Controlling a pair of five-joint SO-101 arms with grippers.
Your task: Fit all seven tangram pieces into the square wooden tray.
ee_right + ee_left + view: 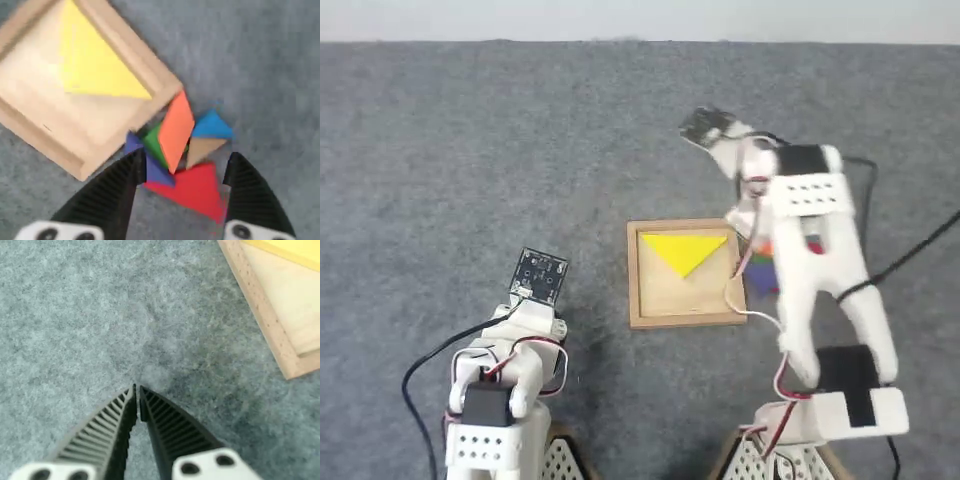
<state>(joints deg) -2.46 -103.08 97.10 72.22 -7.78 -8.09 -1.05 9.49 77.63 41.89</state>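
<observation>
Right of centre in the high view, the right arm (pixel 820 250) hides most of the loose pieces (pixel 761 272) beside the tray (pixel 633 272).

Tray (pixel 685 319) of pale matt wood; rough, fuzzy grey cloth (pixel 470 130); left claw (pixel 136 391) ribbed black plastic
</observation>
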